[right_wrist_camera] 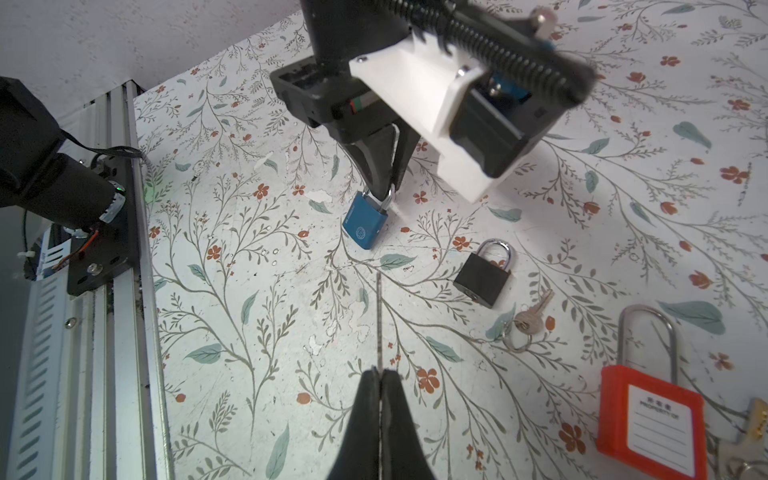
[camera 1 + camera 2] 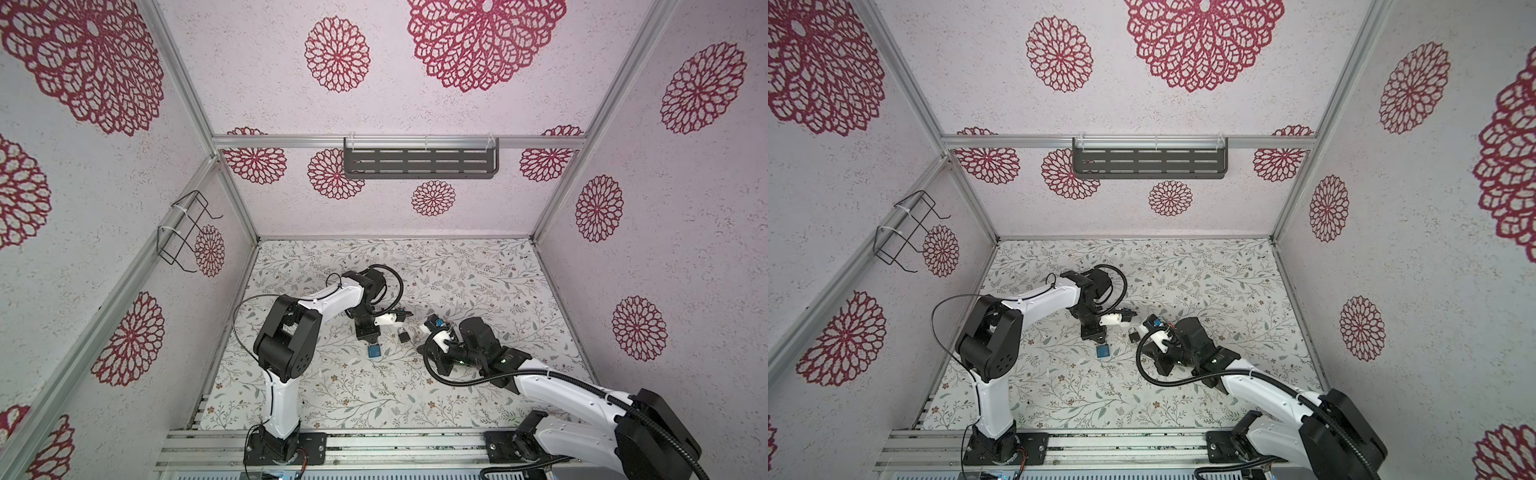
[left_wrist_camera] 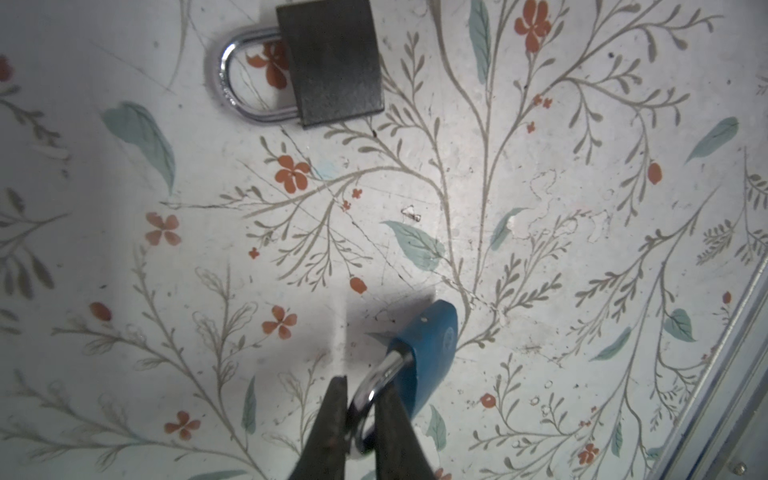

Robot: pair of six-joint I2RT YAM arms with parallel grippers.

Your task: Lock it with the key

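A blue padlock [image 3: 428, 353] hangs tilted from my left gripper [image 3: 361, 384], which is opening around its silver shackle; the body's lower corner sits at or just above the floral table. Both top views show this padlock [image 2: 373, 352] [image 2: 1102, 351] below the left gripper [image 2: 371, 338]. My right gripper [image 1: 379, 372] is shut on the key [image 1: 379, 320], a thin blade seen edge-on that points toward the blue padlock [image 1: 365, 224] from some distance away. The blue padlock's keyhole does not show.
A black padlock [image 1: 482, 276] [image 3: 332, 62] [image 2: 402, 336] lies flat beside the blue one. A loose key on a ring [image 1: 528, 322] and a red padlock [image 1: 652, 415] lie nearer my right gripper. The aluminium rail [image 1: 120, 291] runs along the table's front edge.
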